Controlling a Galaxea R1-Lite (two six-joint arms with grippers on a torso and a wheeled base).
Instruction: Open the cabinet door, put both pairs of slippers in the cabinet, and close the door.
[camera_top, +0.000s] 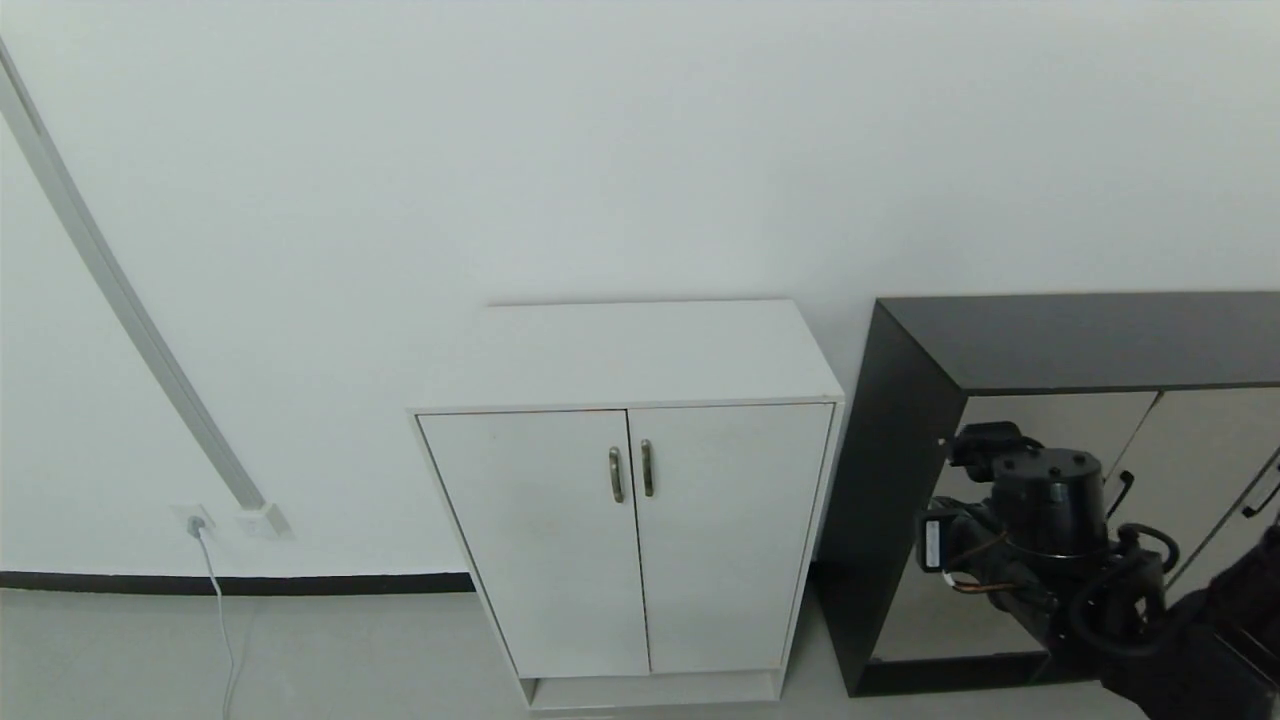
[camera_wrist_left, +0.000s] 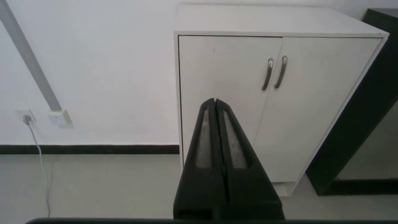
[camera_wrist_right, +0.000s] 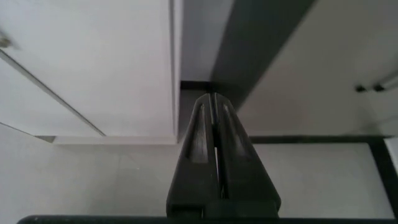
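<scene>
A: Where's the cabinet (camera_top: 630, 360)?
B: At the floor's (camera_top: 350, 660) far edge, against the wall (camera_top: 600, 150), doors (camera_top: 545, 530) shut (black unit (camera_top: 890, 500) just beside it).
A: Tools?
B: Left tool (camera_wrist_left: 215, 102), right tool (camera_wrist_right: 214, 98): both pressed closed, holding nothing.

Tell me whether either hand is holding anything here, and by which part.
Nothing is held. The left hand is shut on nothing, facing the white cabinet, and the right hand is shut and empty too.

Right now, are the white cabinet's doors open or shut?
Shut. On the white cabinet, both doors lie flush, meeting at a thin seam between the two handles; nothing inside shows.
</scene>
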